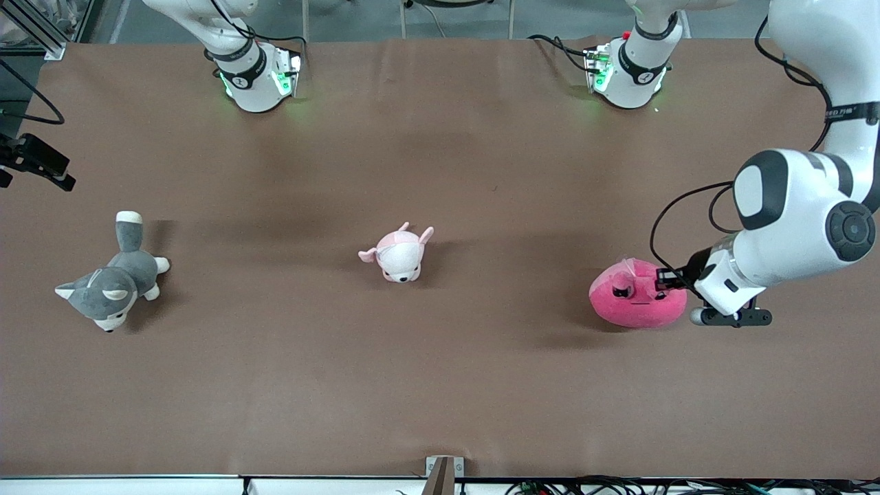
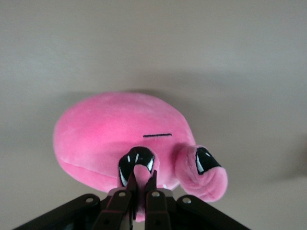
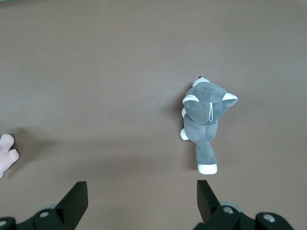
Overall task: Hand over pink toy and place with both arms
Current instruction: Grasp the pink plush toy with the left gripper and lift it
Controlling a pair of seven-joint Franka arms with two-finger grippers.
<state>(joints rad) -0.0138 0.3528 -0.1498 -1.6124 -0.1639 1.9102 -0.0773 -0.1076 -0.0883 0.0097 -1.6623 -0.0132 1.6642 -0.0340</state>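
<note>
The pink toy [image 1: 636, 302], a round hot-pink plush with dark angry eyes, is held up off the table toward the left arm's end. My left gripper [image 1: 665, 278] is shut on a fold of its plush right by one eye. In the left wrist view the fingers pinch pink fabric [image 2: 142, 179] and the toy [image 2: 110, 139] fills the middle. My right gripper [image 3: 142, 191] is open and empty, high over bare table. It shows at the left edge of the front view.
A grey-and-white plush dog [image 1: 113, 278] lies toward the right arm's end; it also shows in the right wrist view [image 3: 206, 120]. A small pale pink-and-white plush [image 1: 399, 254] sits mid-table, its edge in the right wrist view [image 3: 5, 153]. My right gripper's black fingers jut in there.
</note>
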